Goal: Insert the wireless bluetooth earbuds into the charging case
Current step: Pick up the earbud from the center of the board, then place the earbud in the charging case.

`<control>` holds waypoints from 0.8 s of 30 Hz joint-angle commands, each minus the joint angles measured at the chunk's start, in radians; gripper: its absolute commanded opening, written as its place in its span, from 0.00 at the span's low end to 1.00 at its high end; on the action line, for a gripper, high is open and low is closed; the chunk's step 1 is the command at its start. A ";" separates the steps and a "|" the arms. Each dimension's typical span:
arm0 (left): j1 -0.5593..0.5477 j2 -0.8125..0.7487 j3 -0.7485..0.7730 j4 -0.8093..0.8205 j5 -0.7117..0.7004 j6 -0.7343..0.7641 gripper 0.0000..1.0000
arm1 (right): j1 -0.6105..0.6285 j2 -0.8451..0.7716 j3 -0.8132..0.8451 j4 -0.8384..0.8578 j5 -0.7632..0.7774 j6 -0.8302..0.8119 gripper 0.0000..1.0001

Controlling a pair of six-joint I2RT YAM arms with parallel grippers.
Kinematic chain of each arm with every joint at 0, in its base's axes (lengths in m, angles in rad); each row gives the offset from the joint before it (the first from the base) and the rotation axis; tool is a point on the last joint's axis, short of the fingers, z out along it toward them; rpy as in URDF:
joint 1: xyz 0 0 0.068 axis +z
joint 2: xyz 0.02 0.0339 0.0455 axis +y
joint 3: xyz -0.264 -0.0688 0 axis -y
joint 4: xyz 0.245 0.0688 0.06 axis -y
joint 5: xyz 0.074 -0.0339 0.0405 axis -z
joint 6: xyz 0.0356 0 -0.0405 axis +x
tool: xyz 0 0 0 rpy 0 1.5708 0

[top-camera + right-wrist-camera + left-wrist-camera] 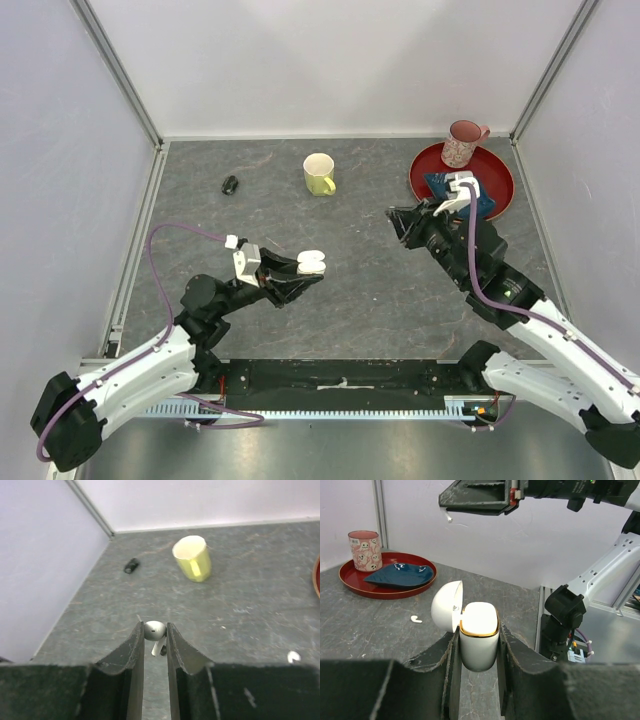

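Note:
My left gripper [303, 268] [478, 636] is shut on the white charging case [311, 262] [479, 642], holding it upright above the table. Its lid [446, 605] is swung open toward the back, and the gold-rimmed top is glaring white. My right gripper [402, 222] [155, 631] is shut on a glossy white earbud [154, 629] with its stem pointing down. In the left wrist view that gripper [480, 497] hangs high above the case, apart from it. A second white earbud [416, 619] [293, 656] lies loose on the table.
A yellow mug [319, 174] [192, 557] stands at the back centre. A small black object [230, 184] [131, 565] lies at the back left. At the back right, a red plate [500, 172] [350, 582] carries a blue dish [400, 575] and a pink cup [462, 143] [365, 550].

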 commanded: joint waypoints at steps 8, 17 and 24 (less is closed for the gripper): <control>-0.002 0.004 0.042 0.064 -0.032 -0.017 0.02 | 0.304 0.074 0.062 0.219 0.151 -0.082 0.08; -0.004 0.001 0.032 0.078 -0.040 -0.020 0.02 | 0.573 0.174 0.048 0.388 0.331 -0.205 0.05; -0.002 -0.019 0.019 0.081 -0.051 -0.020 0.02 | 0.665 0.226 0.021 0.500 0.435 -0.272 0.01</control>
